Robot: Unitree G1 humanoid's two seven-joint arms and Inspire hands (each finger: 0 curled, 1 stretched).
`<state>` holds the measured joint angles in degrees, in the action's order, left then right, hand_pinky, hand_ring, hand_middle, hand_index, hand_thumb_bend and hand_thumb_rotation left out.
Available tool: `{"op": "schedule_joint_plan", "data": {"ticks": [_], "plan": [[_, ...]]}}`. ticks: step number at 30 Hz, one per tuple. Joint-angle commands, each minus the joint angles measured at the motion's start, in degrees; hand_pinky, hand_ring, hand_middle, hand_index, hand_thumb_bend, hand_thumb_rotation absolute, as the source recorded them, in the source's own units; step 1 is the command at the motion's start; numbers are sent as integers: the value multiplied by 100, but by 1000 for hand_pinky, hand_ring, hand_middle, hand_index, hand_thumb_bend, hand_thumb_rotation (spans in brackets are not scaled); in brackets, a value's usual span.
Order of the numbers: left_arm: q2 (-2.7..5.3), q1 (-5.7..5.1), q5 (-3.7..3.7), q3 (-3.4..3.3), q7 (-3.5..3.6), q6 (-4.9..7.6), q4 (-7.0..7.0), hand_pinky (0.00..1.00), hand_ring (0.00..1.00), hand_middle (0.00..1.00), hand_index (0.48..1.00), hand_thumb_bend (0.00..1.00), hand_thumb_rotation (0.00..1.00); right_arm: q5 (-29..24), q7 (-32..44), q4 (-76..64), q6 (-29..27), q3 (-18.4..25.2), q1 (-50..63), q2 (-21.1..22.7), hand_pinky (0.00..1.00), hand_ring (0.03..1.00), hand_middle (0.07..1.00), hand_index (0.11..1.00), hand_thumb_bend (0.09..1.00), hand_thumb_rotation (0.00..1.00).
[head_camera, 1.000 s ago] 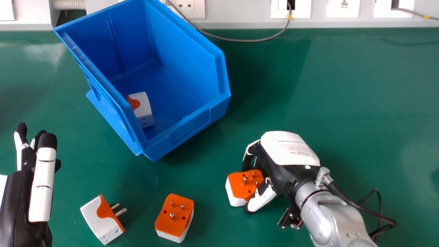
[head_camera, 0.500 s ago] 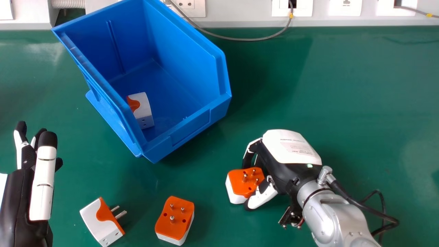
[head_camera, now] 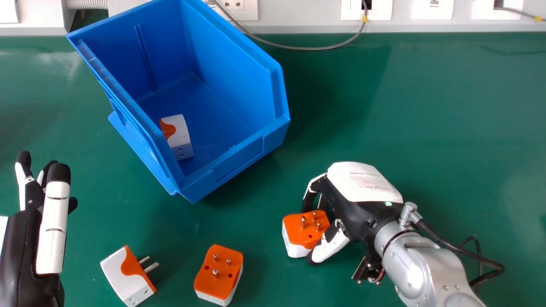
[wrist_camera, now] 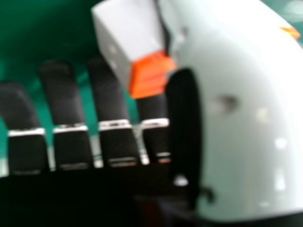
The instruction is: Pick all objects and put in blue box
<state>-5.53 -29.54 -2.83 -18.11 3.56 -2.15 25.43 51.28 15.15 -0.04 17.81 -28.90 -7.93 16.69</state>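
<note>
One adapter is in the grasp: R hand [head_camera: 362, 183] has fingers curled, thumb on the opp. side, pinching the held adapter [head_camera: 298, 228], pins up, orange face on top. Can't tell if it's clear of the green table [head_camera: 405, 106] or resting on it. Next out, toward robot's left: pins-up adapter [head_camera: 218, 272] on the table, apart from both hands. Beyond that, side-lying adapter [head_camera: 123, 275], also on the table, pins pointing right in head view. Blue box [head_camera: 239, 160] is farther fwd, w/ boxed adapter [head_camera: 181, 138] inside near its left wall. L hand [head_camera: 53, 234] idle at left edge of head view, fingers straight, nothing in it. Status: 1 of 4 visible pcs done, 1 gripped but not delivered, 2 left to pick, so approx. a quarter thru by count. Next move IMO: lift held adapter, carry left & fwd over the near edge, release inside. Risk: grip looks to be toward one side, so it may twist or slip, or clip the edge going in. Then same again x2; side-lying one is prob. the more awkward grab.
</note>
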Motion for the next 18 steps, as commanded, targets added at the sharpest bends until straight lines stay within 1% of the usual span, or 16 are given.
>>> {"op": "schedule_joint_plan", "data": {"ticks": [1,5,10,11,13,14,16,18], "plan": [[-48,-8,41,17,-1,12,176,898,967,977,1000,600,1000,-7,76,-123,-38,45,-60,114,292,405,499,554,488,0],[-73,24,38,6,8,8,117,897,966,976,1000,600,1000,33,110,-170,-72,46,-88,173,308,417,509,531,490,0],[-66,10,56,21,-4,-54,200,897,966,976,1000,603,1000,67,85,-229,-102,47,-77,181,316,423,512,523,491,0],[-65,12,62,24,-8,-74,212,897,966,976,1000,607,1000,55,55,-207,-131,51,-78,183,272,421,509,516,496,0],[-61,16,71,25,-10,-100,221,897,966,976,1000,607,1000,38,9,-187,-175,59,-69,191,272,421,509,516,496,0],[-59,21,72,24,-10,-102,213,897,966,976,1000,609,1000,29,-18,-177,-200,64,-61,196,235,419,506,511,499,0],[-58,33,73,20,-13,-94,192,897,966,976,1000,609,1000,28,-81,-142,-254,64,-54,215,235,419,506,511,499,0],[-57,41,71,20,-14,-95,190,896,965,975,1000,612,1000,31,-128,-101,-298,60,-57,236,183,415,503,504,504,0]]}}
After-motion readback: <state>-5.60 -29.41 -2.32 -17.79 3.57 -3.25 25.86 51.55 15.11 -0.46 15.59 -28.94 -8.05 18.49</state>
